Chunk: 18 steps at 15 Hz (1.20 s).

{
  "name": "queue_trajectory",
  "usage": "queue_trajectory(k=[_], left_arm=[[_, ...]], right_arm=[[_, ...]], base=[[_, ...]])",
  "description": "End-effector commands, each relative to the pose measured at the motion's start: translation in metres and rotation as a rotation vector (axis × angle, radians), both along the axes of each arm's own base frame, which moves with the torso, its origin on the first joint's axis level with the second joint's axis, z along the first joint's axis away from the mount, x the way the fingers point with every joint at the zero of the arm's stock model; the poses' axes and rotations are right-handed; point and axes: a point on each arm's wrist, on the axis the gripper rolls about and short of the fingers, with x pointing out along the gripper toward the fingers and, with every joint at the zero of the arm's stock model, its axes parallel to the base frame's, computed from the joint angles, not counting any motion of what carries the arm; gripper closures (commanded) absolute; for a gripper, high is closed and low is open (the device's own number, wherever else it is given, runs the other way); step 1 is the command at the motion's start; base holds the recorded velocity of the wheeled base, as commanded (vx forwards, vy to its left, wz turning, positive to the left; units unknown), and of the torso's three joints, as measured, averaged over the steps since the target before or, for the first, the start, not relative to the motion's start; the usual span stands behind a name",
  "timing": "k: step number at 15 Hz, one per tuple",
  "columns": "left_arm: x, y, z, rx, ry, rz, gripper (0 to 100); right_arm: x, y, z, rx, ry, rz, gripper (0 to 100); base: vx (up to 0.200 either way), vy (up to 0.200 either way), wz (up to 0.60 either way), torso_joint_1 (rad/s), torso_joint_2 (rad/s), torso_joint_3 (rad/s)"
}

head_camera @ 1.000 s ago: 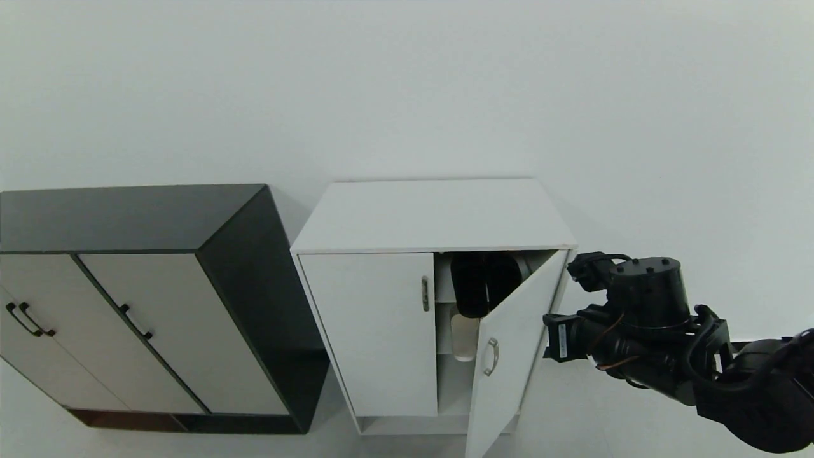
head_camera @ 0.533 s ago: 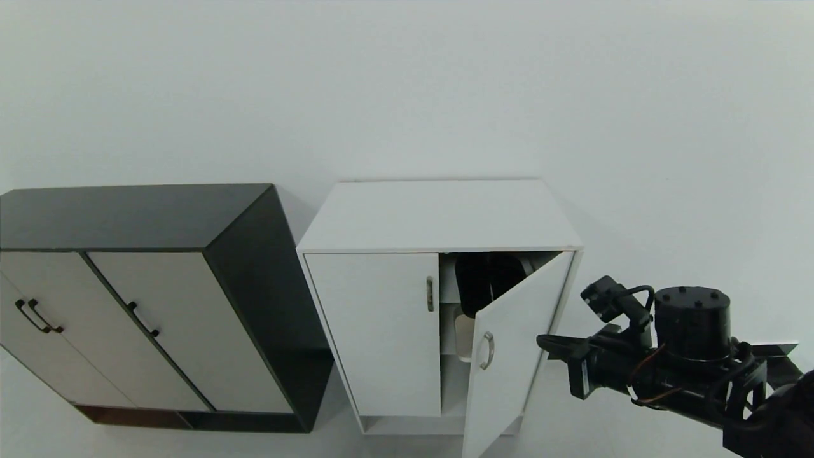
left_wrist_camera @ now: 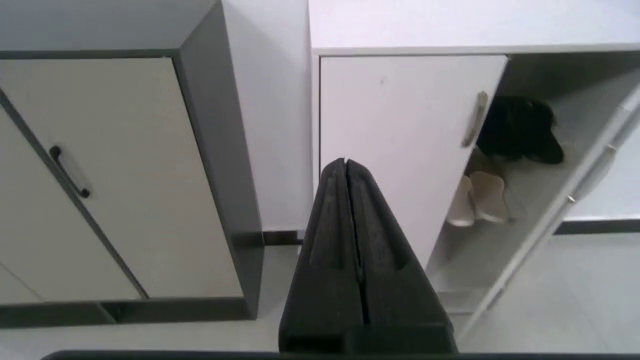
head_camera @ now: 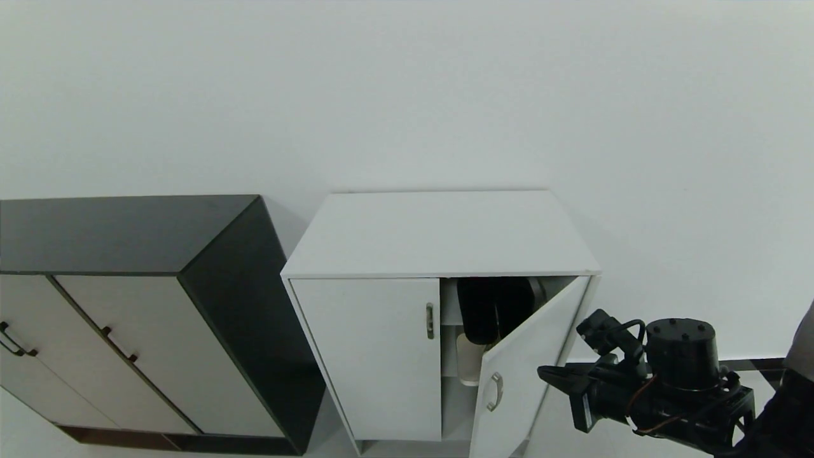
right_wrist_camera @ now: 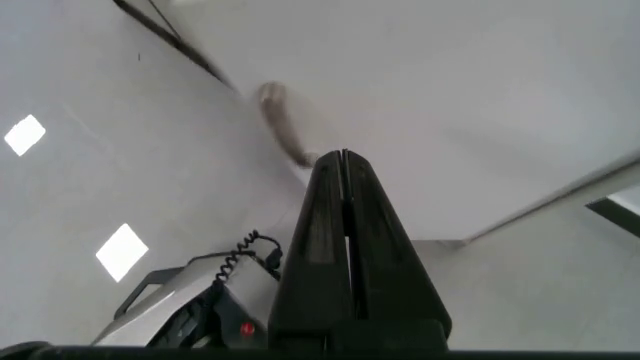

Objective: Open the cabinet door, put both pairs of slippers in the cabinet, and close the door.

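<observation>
Head view, left to right: you have a dark cabinet (head_camera: 114,232) at nine o'clock, then the white cabinet (head_camera: 439,232) holding black slippers (head_camera: 493,305) above pale slippers (head_camera: 469,367), so only its half-open door (head_camera: 521,343) is left to shut. Beside the door at four o'clock, the right gripper (head_camera: 548,374) is pressed closed and empty. Left wrist view adds the left gripper (left_wrist_camera: 346,172), likewise closed and empty.

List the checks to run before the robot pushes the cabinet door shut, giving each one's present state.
1. Black slippers inside the white cabinet: ok.
2. White slippers inside, below them: ok.
3. Slippers clear of the door's swing: cannot tell.
4. Right door shut: not ok, ajar.
5. Right gripper by the door's outer face: ok.
6. Left gripper away from the door: ok.
</observation>
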Motion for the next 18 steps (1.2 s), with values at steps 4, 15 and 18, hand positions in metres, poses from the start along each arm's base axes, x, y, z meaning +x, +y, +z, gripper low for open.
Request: queue_trajectory(k=[4, 15, 18], left_arm=[[0.000, 0.000, 0.000, 0.000, -0.001, 0.000, 100], [0.000, 0.000, 0.000, 0.000, -0.001, 0.000, 100], [0.000, 0.000, 0.000, 0.000, -0.001, 0.000, 100]], right_arm=[[0.005, 0.004, -0.002, 0.012, -0.006, -0.001, 100], [0.059, 0.024, -0.011, 0.082, -0.043, -0.042, 100], [0.074, 0.021, -0.017, 0.083, -0.048, -0.068, 100]], base=[[0.000, 0.000, 0.00, 0.000, 0.00, 0.000], [0.000, 0.000, 0.00, 0.000, 0.00, 0.000], [0.000, 0.000, 0.00, 0.000, 0.00, 0.000]])
